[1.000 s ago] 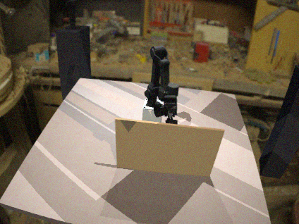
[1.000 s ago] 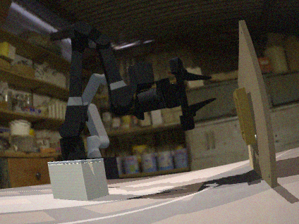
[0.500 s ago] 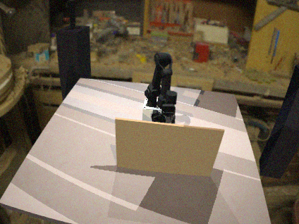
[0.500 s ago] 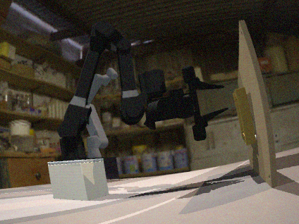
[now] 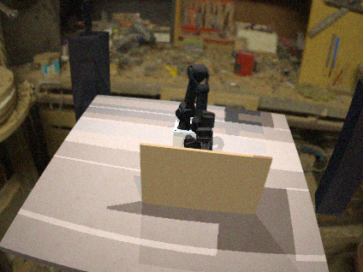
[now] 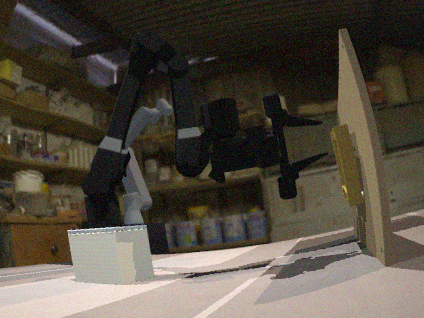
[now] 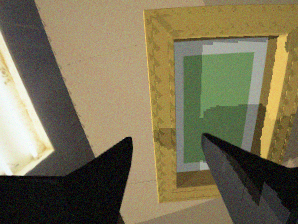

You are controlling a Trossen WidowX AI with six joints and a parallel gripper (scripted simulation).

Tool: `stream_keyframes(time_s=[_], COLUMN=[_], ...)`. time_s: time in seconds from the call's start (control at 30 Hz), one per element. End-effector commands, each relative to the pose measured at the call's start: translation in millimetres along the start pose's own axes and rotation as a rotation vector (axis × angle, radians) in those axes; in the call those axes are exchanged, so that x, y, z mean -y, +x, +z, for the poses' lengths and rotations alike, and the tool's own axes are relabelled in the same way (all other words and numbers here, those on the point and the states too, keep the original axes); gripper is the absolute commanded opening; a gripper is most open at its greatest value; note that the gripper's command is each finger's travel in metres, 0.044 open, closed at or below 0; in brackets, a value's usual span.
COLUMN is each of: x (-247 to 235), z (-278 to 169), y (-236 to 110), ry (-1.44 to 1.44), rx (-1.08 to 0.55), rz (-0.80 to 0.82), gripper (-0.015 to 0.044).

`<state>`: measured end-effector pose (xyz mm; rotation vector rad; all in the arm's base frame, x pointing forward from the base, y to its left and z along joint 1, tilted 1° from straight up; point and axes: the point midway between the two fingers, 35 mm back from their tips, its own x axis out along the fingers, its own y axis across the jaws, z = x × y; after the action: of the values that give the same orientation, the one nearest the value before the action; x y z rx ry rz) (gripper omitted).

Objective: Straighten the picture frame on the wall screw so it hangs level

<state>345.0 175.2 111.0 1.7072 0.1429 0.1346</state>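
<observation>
The gold picture frame (image 6: 346, 165) (image 7: 162, 110) with its green picture hangs on the upright tan board (image 5: 205, 181) (image 6: 365, 117) (image 7: 102, 75). In the exterior view it looks tilted against the board; in the wrist view its left side leans slightly, but I cannot tell the exact tilt or which side is high. My gripper (image 6: 324, 138) (image 7: 166, 140) is open and empty, its fingertips pointing at the frame and a short gap short of it. In the wrist view the fingertips straddle the frame's left bar. The board hides the frame and fingertips in the top view. The screw and notched strip are hidden.
The arm stands on a pale base block (image 5: 181, 138) (image 6: 110, 255) on the table (image 5: 73, 188) (image 6: 220, 295), facing the board. Dark upright posts (image 5: 90, 68) (image 5: 344, 158) stand beyond the table's left and right sides. Shadows and light bands cross the table.
</observation>
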Motion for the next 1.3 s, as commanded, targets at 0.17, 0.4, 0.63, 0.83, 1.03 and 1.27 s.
stream_keyframes(time_s=[0.17, 0.4, 0.63, 0.83, 1.03, 1.27], x=[-1.3, -1.8, -2.0, -2.0, -2.0, -2.0], z=[-1.4, -1.2, -0.9, -0.9, -0.9, -0.9], y=[16.2, 27.6, 33.3, 33.3, 33.3, 33.3], ry=[-0.003, -0.003, -0.003, -0.003, -0.003, -0.003], rx=[-0.004, -0.005, -0.005, -0.005, -0.005, -0.005], rz=[0.004, 0.005, 0.006, 0.006, 0.006, 0.006], gripper=[0.0260, 0.0260, 0.0260, 0.0260, 0.0260, 0.0260])
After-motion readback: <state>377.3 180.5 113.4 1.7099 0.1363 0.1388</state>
